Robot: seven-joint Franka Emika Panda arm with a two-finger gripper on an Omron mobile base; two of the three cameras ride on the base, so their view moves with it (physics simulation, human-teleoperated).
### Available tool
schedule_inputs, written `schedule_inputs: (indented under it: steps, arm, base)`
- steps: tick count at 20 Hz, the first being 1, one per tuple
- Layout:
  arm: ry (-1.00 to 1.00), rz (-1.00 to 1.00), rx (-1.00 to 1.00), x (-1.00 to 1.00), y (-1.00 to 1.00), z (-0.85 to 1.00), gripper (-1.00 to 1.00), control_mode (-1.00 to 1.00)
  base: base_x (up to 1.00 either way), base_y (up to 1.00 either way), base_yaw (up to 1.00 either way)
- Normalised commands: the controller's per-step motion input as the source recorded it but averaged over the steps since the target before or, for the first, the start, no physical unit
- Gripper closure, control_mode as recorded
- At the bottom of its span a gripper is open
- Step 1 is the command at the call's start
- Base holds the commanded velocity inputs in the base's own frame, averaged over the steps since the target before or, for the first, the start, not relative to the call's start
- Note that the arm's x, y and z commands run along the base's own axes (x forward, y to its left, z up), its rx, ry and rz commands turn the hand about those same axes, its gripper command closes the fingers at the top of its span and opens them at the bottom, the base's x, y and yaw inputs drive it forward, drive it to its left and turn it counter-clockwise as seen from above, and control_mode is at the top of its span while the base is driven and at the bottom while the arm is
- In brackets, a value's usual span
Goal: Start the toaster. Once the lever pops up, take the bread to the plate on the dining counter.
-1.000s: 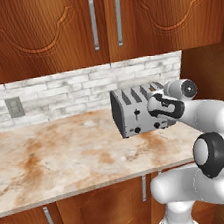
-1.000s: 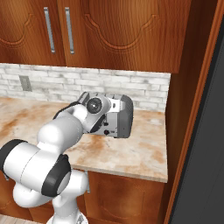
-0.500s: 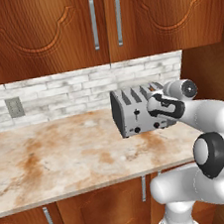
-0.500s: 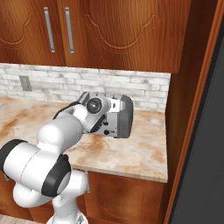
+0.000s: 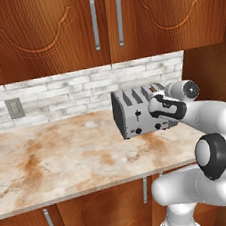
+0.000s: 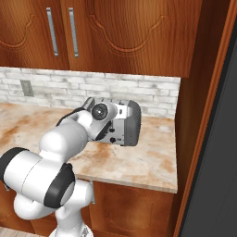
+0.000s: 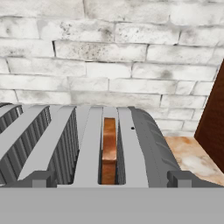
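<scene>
The silver-grey toaster (image 5: 134, 113) (image 6: 128, 121) (image 7: 146, 144) stands on the counter against the brick wall. The bread (image 7: 109, 148), a tan slice with a brown crust, sits upright and low in the slot at the right end. My gripper (image 5: 160, 110) (image 7: 109, 178) is at the right half of the toaster's front face, just above its top edge. It is open wide, with one fingertip (image 7: 40, 178) on each side of the bread's slot and nothing between them. One black lever (image 5: 138, 114) shows left of the hand. The plate and the dining counter are out of view.
The beige marbled counter (image 5: 56, 163) stretches out to the left of the toaster. A tall brown wood panel (image 6: 203, 115) stands close on the toaster's right. Wood cabinets (image 5: 108, 25) hang above, and a wall outlet (image 5: 14, 108) sits far left.
</scene>
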Motion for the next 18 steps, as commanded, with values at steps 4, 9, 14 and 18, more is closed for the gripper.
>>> schedule_inputs:
  steps: [4,9,14,18]
  arm:
    - [0.00,0.00,0.00,0.00,0.00,0.00,-1.00,-1.00]
    - [0.00,0.00,0.00,0.00,0.00,0.00,-1.00,-1.00]
    - [0.00,0.00,0.00,0.00,0.00,0.00,-1.00,-1.00]
    - [0.00,0.00,0.00,0.00,0.00,0.00,-1.00,-1.00]
  base:
    - [0.00,0.00,0.00]
    - [0.00,0.00,0.00]
    - [0.00,0.00,0.00]
    - [0.00,0.00,0.00]
